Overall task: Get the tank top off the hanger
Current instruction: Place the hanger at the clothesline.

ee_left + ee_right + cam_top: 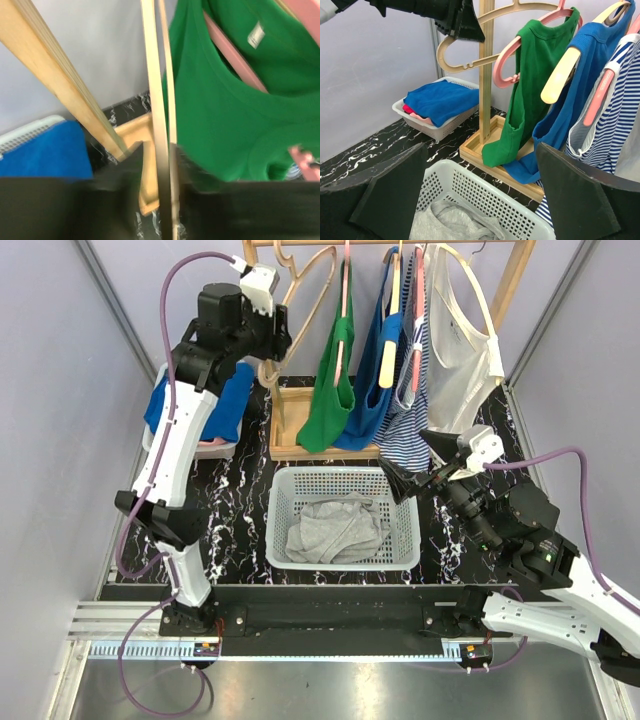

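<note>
My left gripper [275, 325] is up at the rack and opening around an empty beige hanger [300, 310]. In the left wrist view its dark jaws [157, 172] stand on either side of the hanger's thin bars [157, 110]. It also shows in the right wrist view [455, 20] on that hanger [470, 50]. A green tank top [335, 390] hangs on a pink hanger just to its right. A grey tank top [335, 530] lies in the white basket [345, 473]. My right gripper [415, 465] is open and empty above the basket's right side [480, 200].
A blue top [372, 390], a striped top [408, 430] and a white top [455, 350] hang further right on the wooden rack, whose tray base [290, 445] sits behind the basket. A small white bin of folded blue cloth [200, 415] stands at the left.
</note>
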### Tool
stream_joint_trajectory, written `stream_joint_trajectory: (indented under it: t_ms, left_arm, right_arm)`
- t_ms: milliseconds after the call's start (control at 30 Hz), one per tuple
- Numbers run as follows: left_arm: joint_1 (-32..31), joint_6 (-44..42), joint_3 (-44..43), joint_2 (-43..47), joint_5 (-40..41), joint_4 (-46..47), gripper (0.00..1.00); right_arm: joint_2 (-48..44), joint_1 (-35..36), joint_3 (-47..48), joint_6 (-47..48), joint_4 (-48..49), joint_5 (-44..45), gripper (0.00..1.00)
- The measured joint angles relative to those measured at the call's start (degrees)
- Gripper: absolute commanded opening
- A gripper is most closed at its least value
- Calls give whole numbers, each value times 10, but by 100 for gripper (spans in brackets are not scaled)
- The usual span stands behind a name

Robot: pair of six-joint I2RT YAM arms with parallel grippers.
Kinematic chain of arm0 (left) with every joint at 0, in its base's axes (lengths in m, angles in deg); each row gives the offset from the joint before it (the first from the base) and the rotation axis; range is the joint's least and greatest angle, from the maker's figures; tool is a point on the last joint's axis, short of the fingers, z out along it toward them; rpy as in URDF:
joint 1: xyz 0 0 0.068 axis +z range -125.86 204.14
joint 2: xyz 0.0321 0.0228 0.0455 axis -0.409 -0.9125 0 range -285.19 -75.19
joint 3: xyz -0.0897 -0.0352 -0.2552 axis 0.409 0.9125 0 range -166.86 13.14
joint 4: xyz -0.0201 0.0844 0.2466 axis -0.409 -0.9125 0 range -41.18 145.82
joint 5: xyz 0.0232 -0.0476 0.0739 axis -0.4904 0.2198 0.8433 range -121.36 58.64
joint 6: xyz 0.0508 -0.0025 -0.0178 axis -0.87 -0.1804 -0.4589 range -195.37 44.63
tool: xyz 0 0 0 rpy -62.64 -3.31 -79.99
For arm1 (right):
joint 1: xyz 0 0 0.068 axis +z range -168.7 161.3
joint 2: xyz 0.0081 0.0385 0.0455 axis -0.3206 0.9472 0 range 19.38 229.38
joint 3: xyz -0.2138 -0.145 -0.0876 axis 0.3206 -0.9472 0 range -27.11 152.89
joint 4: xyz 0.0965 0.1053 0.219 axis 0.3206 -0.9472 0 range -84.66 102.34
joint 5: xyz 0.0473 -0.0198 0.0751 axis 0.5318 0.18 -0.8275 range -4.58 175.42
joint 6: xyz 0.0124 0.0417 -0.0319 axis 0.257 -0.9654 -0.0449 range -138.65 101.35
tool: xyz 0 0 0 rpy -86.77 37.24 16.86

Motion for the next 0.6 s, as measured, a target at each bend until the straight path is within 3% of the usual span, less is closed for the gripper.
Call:
stream_joint_trajectory:
  t_ms: [67,100,300,600]
  left_arm:
    - [0,3,20,15,-8,-16,95]
    - [0,5,29,23,-10,-23,99]
    - [0,7,49,66,-15,-34,99]
    - [11,-35,146,196,7,15,99]
  right_arm:
    - [1,0,-1,0,0,0,100]
    - [1,0,-1,0,0,0,100]
    - [10,0,-1,0,0,0,100]
    - [24,0,-1,0,0,0,100]
